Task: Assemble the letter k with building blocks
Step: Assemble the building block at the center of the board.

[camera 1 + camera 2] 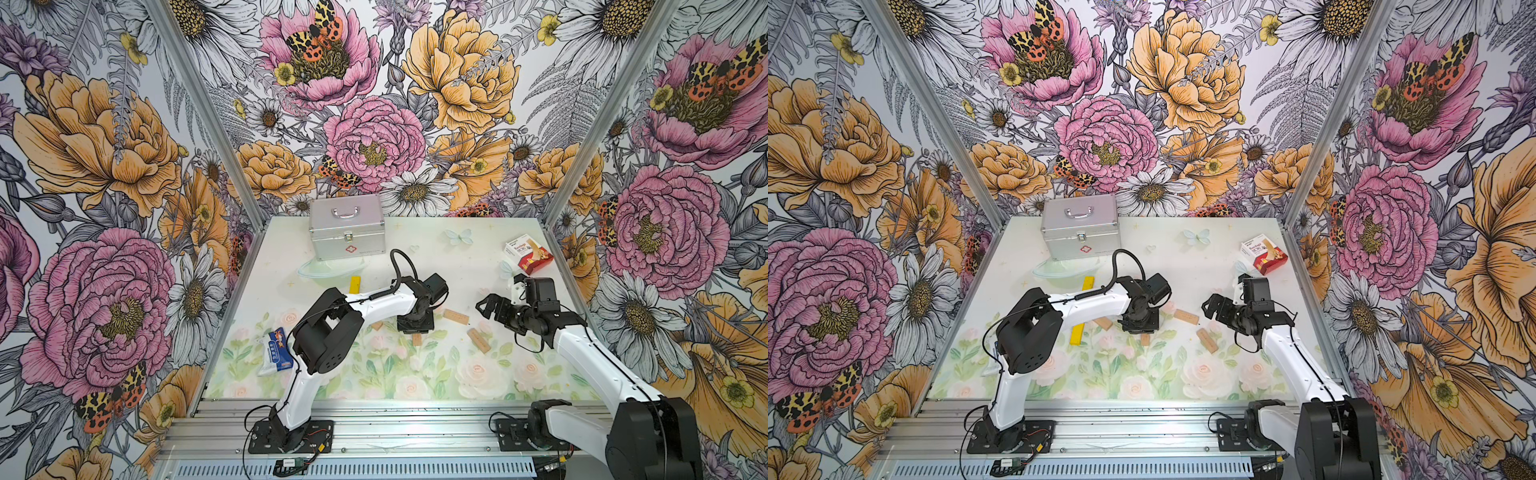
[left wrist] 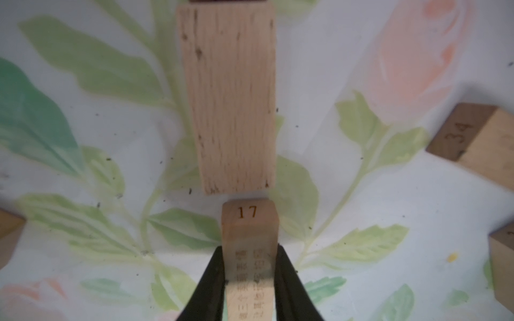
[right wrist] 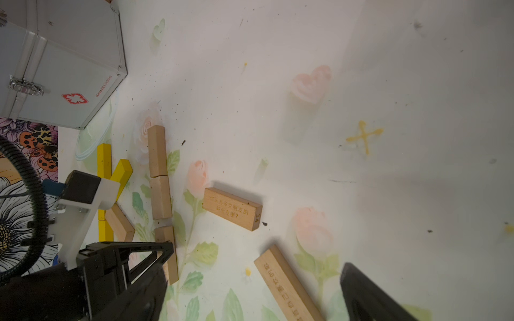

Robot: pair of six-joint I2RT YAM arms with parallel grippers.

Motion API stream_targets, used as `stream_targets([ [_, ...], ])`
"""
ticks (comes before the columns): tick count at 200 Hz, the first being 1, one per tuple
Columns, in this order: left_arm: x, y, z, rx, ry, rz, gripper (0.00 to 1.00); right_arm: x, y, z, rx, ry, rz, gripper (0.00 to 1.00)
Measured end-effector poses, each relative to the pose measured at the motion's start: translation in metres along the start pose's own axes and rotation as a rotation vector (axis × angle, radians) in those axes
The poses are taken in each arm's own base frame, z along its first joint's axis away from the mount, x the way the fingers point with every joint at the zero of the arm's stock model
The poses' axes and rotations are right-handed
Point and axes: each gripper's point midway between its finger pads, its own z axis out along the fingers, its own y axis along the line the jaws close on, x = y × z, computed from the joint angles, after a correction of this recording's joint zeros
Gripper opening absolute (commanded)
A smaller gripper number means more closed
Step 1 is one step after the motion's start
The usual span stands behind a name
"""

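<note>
My left gripper (image 2: 249,278) is shut on a pale wood building block (image 2: 249,222) marked 17, low over the mat. Its end nearly meets a second pale block (image 2: 228,97), end to end. In the right wrist view these lie in one straight pale row (image 3: 160,194). Beside it a yellow stem (image 3: 104,161) carries a yellow arm (image 3: 122,175) and a pale arm (image 3: 119,222). Two loose pale blocks (image 1: 456,316) (image 1: 478,340) lie to the right of the left gripper (image 1: 415,322). My right gripper (image 1: 484,307) hangs open above them, holding nothing.
A silver case (image 1: 347,226) stands at the back, with a clear shallow dish (image 1: 328,272) in front of it. A red-and-white carton (image 1: 528,253) sits at the back right. A blue-white sachet (image 1: 274,351) lies at the left edge by the left arm's elbow.
</note>
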Motion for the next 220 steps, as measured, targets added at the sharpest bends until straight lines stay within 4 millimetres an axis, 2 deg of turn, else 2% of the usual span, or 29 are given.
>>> stream_targets([
  [220,-0.0039,0.004,0.0009,0.006,0.011,-0.019,0.1,0.0009,-0.0013,0.0017,0.004,0.007,-0.01,0.99],
])
